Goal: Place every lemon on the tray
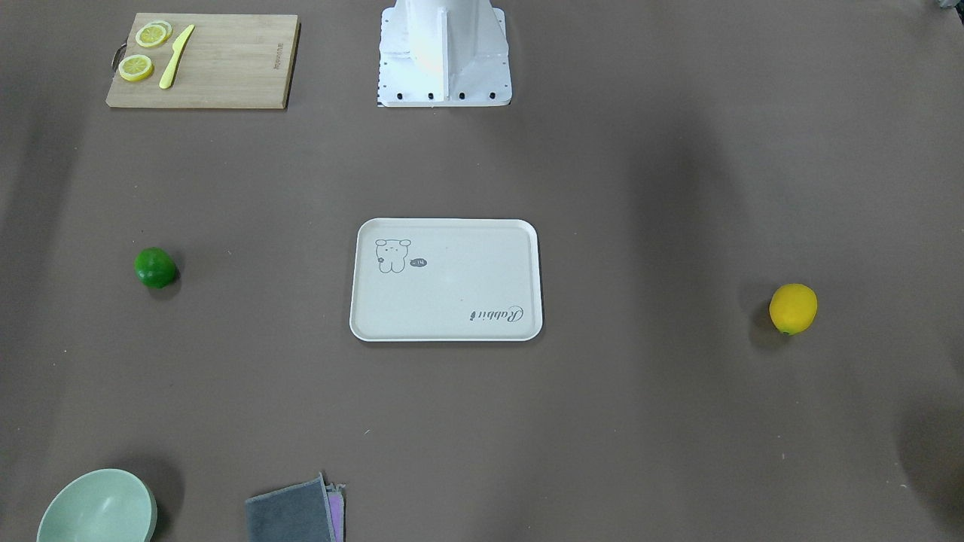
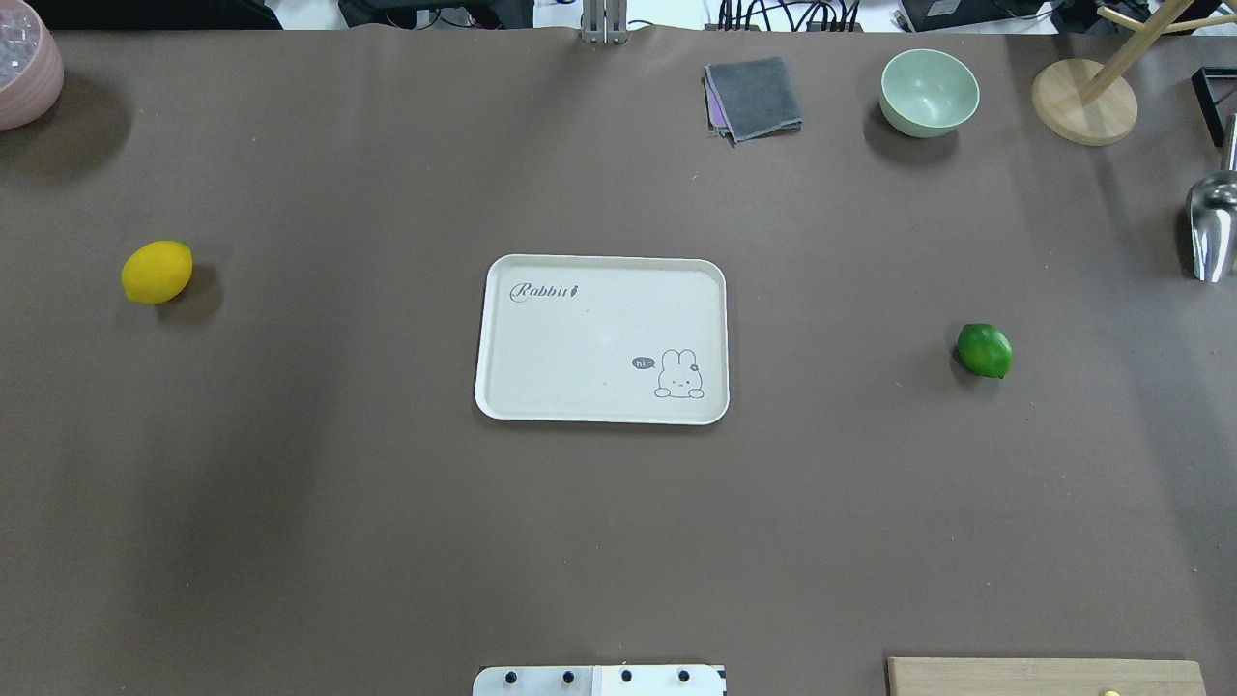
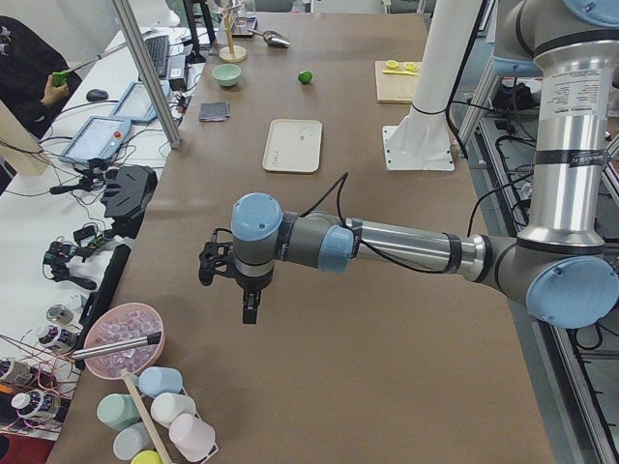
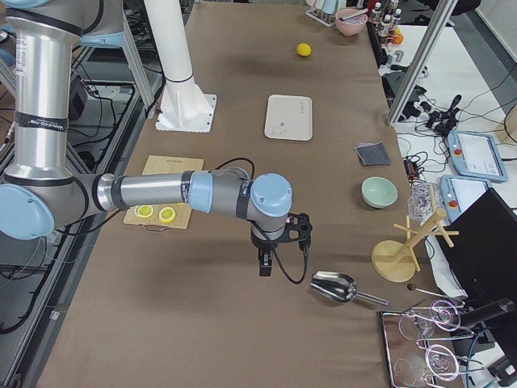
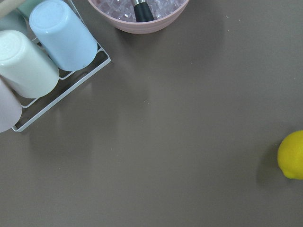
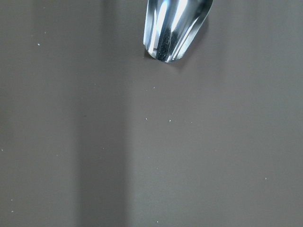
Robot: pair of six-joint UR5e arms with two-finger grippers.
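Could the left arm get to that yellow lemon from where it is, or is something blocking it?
Probably yes. The yellow lemon lies in the open on the left arm's side, nothing close around it, and it shows in the left wrist view.

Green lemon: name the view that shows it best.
Overhead exterior: the green lemon lies sharp and unblocked. Front-facing shows it about as well; exterior left shows it tiny and far; the other views miss it.

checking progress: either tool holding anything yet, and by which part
No. Yellow lemon and green lemon lie on the table, away from left tool and right tool.
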